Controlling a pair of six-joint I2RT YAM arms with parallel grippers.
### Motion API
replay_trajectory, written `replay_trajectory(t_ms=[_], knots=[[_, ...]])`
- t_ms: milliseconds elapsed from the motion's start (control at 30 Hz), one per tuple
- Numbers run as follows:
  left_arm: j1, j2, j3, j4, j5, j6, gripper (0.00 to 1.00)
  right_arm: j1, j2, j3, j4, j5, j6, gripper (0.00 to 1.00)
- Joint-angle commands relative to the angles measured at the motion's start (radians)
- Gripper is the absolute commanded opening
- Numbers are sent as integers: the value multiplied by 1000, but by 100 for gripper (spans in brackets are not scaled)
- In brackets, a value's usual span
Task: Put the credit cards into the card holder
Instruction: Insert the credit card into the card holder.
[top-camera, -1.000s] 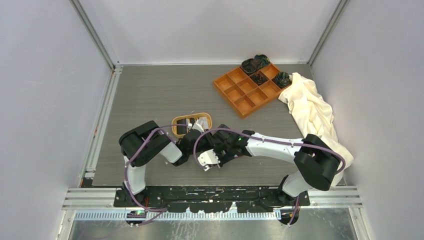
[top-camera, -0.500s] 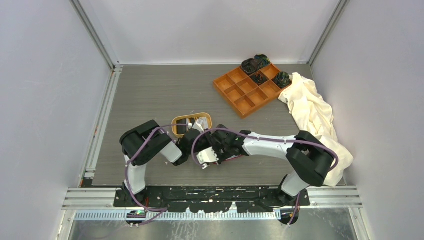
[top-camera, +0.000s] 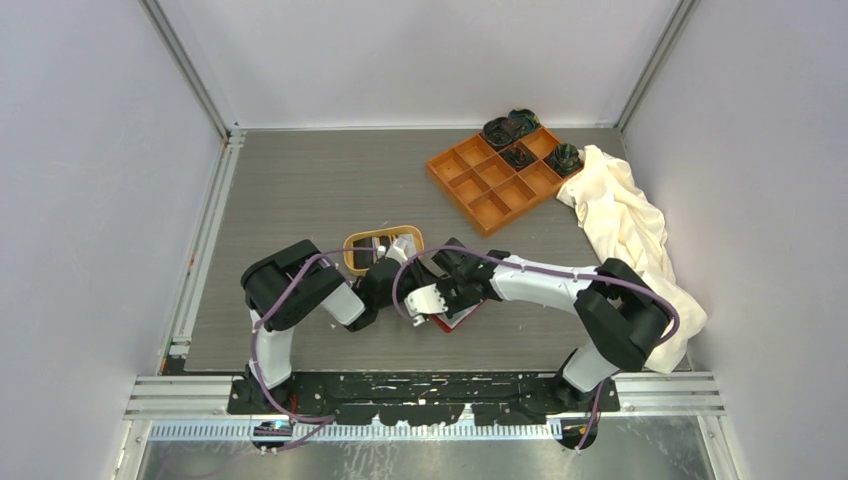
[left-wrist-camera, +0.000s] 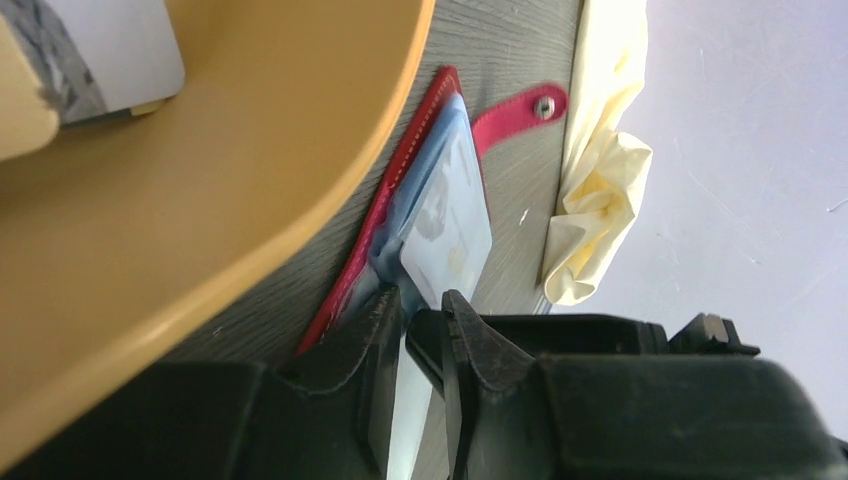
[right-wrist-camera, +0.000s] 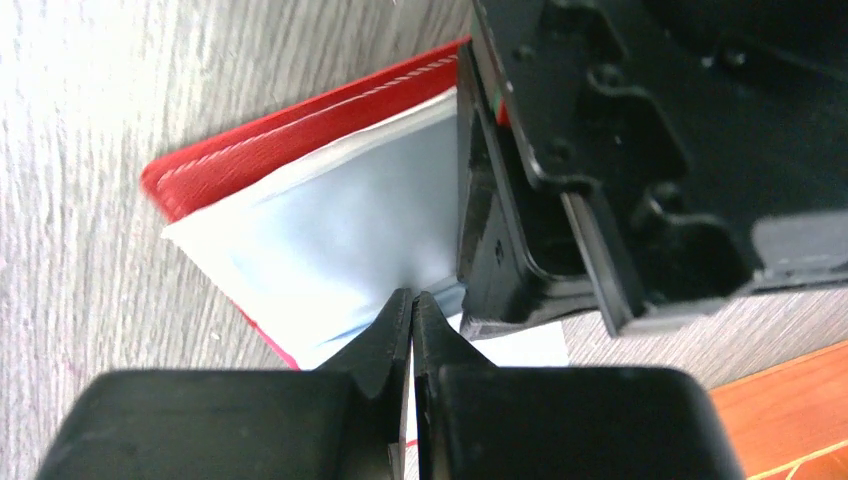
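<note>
Grey wood-grain table (top-camera: 300, 190) under red card holder (top-camera: 455, 321), white walls (top-camera: 420, 50)

Each arm is built of glossy black joint housings (top-camera: 290, 285) with smooth white links (top-camera: 545, 285) between them. A thin purple cable (top-camera: 676, 320) loops loosely outside each arm and ends just behind its end effector. The left end effector (left-wrist-camera: 422, 318) has matt black, wedge-shaped fingers (left-wrist-camera: 385, 335) tapering to blunt tips. Its blocky black body carries small round screw recesses (right-wrist-camera: 600, 75). The right end effector (right-wrist-camera: 410, 305) has the same black tapered fingers, with a white wrist piece (top-camera: 425, 298) right behind it. Both arms stand on a black perforated plate (top-camera: 420, 392).
</note>
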Motion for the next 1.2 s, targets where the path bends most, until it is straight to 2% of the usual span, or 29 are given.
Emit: replay_trajectory(t_ms=[0,167,367,600,833,933,967,1067,1100,1167], knots=[[5,33,-5,-78,-4,43,24,-36,-18,35,-46,19,-25,8],[6,14,-5,-84,3,53,25,-63,-38,50,-72,-25,-9,9],[6,-100,-10,-185,-7,116,27,-140,-95,110,-199,-281,36,16],[4,-306,-44,-316,-20,228,27,-267,-154,140,-227,-492,150,24],[3,-573,-70,-530,-7,419,27,-386,-139,175,-171,-652,423,34],[3,-701,-119,-531,-24,470,28,-441,-77,210,-156,-663,583,36],[3,-742,-153,-502,-36,474,29,-461,-41,233,-172,-665,632,36],[4,-842,-280,-354,-80,440,53,-512,87,316,-260,-659,708,36],[6,-873,-338,-300,-94,421,64,-529,123,341,-285,-649,722,36],[5,-905,-398,-232,-111,394,75,-545,181,376,-327,-635,731,37]])
